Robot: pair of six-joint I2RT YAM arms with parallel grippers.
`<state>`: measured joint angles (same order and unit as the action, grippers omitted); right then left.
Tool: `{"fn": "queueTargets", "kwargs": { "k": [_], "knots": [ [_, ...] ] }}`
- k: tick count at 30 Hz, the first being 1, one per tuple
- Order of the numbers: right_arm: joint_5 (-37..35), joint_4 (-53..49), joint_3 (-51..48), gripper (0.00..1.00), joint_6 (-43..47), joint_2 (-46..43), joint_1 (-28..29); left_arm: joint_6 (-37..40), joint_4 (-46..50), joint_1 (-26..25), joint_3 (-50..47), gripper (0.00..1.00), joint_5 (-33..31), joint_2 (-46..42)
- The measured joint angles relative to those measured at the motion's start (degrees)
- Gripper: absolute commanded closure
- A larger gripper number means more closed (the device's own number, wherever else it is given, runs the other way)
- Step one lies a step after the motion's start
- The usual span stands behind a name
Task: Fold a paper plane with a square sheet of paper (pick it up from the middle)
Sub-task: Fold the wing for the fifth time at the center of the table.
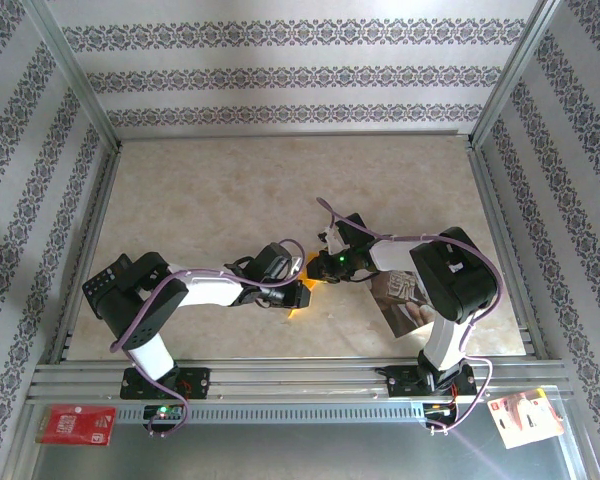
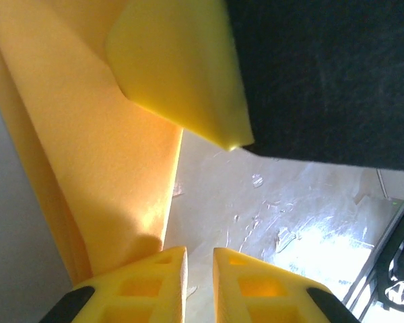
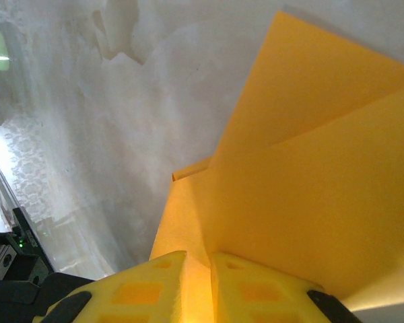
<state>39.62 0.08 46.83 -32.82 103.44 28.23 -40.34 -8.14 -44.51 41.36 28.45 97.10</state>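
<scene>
1. Two layers of the orange sheet of paper [image 3: 310,188] overlap in my right wrist view, one edge running slantwise across the other. The sheet hangs between my two arms, over the middle of the counter [image 1: 210,190] and a little toward the near side.
2. My right fingers [image 3: 199,282] are closed on it: the paper runs straight down into their narrow gap.
3. My left fingers [image 2: 200,282] stand narrow, with the sheet just beside one of them. Pale counter shows through the gap, and I cannot tell whether they pinch any edge.
4. I judge this a mid-fold step: a flap [image 2: 182,74] is curled over but not creased flat. To do it well I would grip firmly on the right and line the flap's edge up with the edge beneath. Only then would I press the crease against the counter, slowly, since thin paper skews or tears easily.
5. Bare counter lies beyond the paper and off to the left. The printed photo sheet [image 1: 402,300] lies near, under my right arm, and the near rail [image 1: 280,372] runs behind my bases. I would work away from both.
</scene>
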Motion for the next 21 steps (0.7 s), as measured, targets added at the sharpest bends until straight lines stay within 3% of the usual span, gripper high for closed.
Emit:
{"fn": "queueTargets", "kwargs": {
  "k": [21],
  "knots": [
    [0.31, -1.99, 1.27, 0.82, -0.02, 0.94, -0.02, 0.90, -1.27, 0.00, -4.76, 0.86, -0.66, -3.39]
  ]
}}
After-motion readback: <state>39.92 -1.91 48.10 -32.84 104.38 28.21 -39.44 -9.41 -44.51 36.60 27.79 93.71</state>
